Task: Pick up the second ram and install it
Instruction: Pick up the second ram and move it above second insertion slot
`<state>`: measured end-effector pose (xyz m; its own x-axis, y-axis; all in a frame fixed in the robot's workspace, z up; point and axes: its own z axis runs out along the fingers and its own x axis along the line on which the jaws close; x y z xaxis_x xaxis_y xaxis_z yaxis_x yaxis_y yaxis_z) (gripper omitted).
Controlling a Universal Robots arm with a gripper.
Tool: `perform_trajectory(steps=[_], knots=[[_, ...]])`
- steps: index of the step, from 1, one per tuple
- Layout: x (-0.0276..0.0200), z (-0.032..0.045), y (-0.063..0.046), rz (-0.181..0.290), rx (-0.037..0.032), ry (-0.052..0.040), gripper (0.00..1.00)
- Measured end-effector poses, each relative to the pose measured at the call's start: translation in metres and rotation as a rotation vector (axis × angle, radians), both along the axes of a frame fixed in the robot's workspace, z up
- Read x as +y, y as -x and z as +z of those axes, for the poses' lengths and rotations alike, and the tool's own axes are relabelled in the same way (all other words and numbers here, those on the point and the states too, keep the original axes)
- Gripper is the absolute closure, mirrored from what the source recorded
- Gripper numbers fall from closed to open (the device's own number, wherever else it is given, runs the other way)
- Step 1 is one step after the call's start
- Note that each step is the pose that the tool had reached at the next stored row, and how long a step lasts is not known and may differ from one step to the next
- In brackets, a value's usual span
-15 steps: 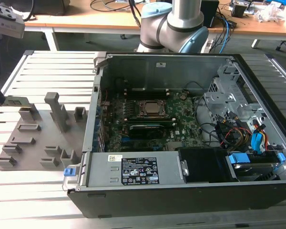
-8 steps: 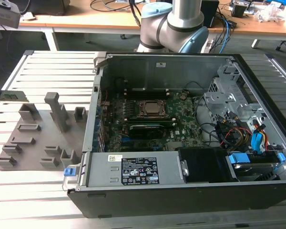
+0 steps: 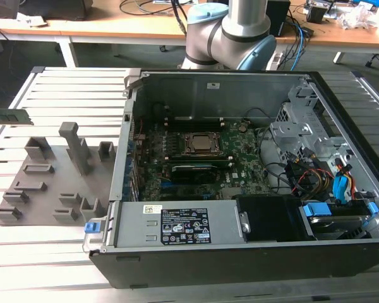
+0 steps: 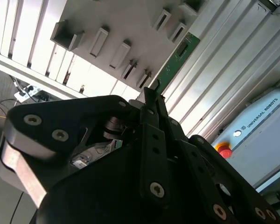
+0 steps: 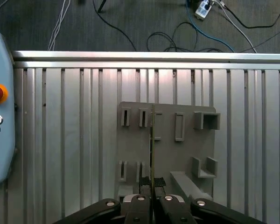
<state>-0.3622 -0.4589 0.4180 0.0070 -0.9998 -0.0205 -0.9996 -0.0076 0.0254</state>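
First wrist view: the gripper [image 5: 151, 199] is seen clamped on the second ram [image 5: 152, 140], which is held edge-on and seen against the grey holder plate [image 5: 165, 154] on the slotted metal table [image 5: 74, 140]. Exterior view: the second ram is recorded at the exterior view's far left, well apart from the open computer case [image 3: 240, 252].

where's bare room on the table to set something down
Bare slats lie on the exterior view's left, between the grey holder plate and the near edge; more lie beyond the plate, beside the open computer case. The plate's blocks and the case's inside are crowded. The fingers hold the second ram.
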Motion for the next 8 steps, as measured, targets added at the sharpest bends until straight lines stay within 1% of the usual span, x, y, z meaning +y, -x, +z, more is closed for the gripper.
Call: perform_trajectory(steps=[2, 8], knots=[[0.0000, 0.0013, 0.0000, 0.001, -0.0002, -0.0002, 0.86], [0.0001, 0.0017, -0.0006, 0.001, 0.0002, 0.0001, 0.86]])
